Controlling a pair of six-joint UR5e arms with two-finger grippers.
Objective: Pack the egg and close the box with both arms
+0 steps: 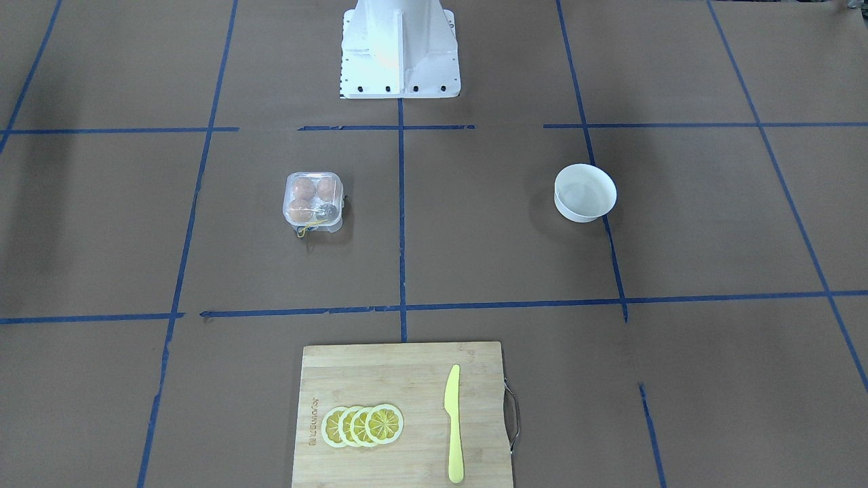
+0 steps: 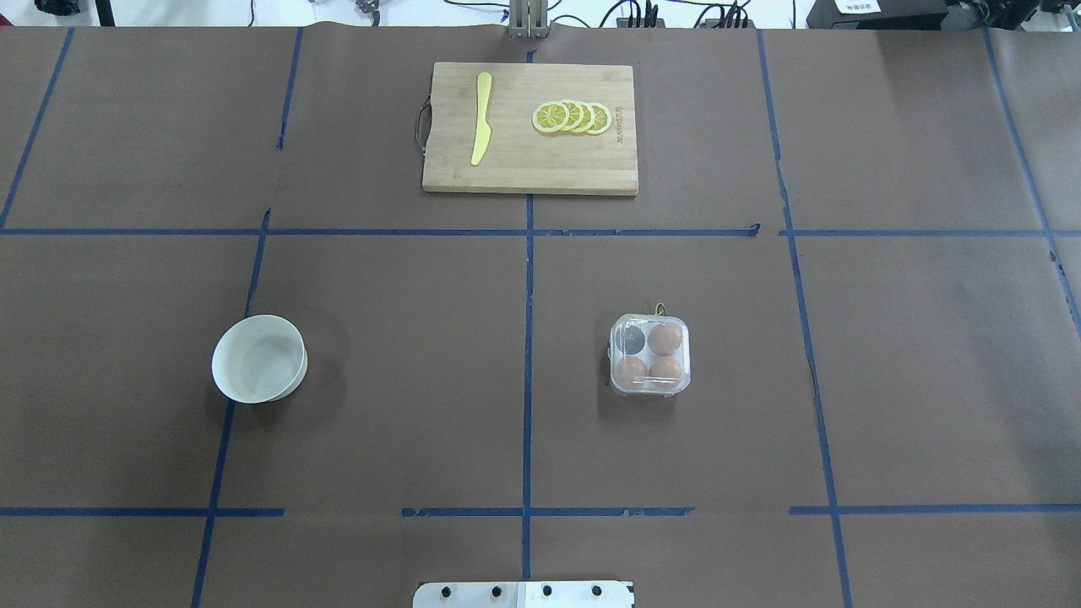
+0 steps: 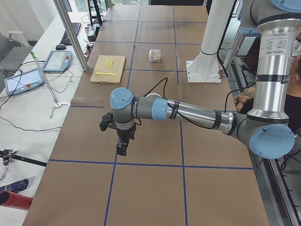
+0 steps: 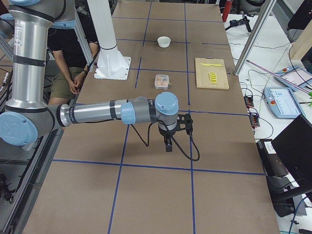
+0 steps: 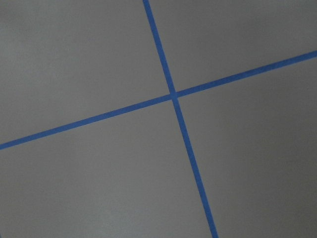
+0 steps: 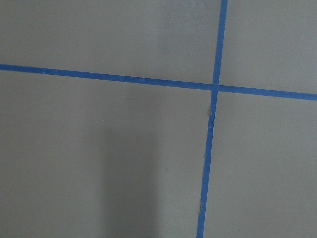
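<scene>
The clear box stands right of the table's middle, but left of it in the front view. Its lid seems to lie down over the cells. Three brown eggs fill three cells, and I cannot tell them apart. The fourth cell looks dark, with yellow string beside it. My left gripper hangs over bare table at the robot's left end, far from the box. My right gripper hangs over bare table at the right end. They show only in the side views, so I cannot tell whether either is open or shut.
A white bowl that looks empty stands left of centre. A wooden cutting board with a yellow knife and lemon slices lies at the far edge. The white pedestal stands at the robot side. A seated person is behind it.
</scene>
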